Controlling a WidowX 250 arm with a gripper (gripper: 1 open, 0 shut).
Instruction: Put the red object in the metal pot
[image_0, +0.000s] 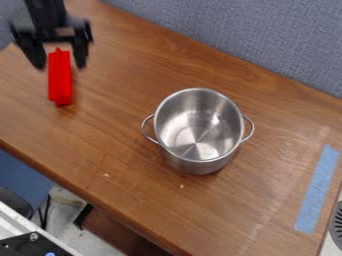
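1. The red object (59, 80) is plain bright red.
2. The metal pot (198, 129) is shiny silver.
3. The table (160, 60) is reddish-brown woodgrain.
4. The tape strip (317, 186) is blue.
5. The gripper (54, 48) is black.

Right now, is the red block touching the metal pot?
Apart. The camera view shows the red block lying near the table's left edge, with bare wood between it and the metal pot standing mid-table.
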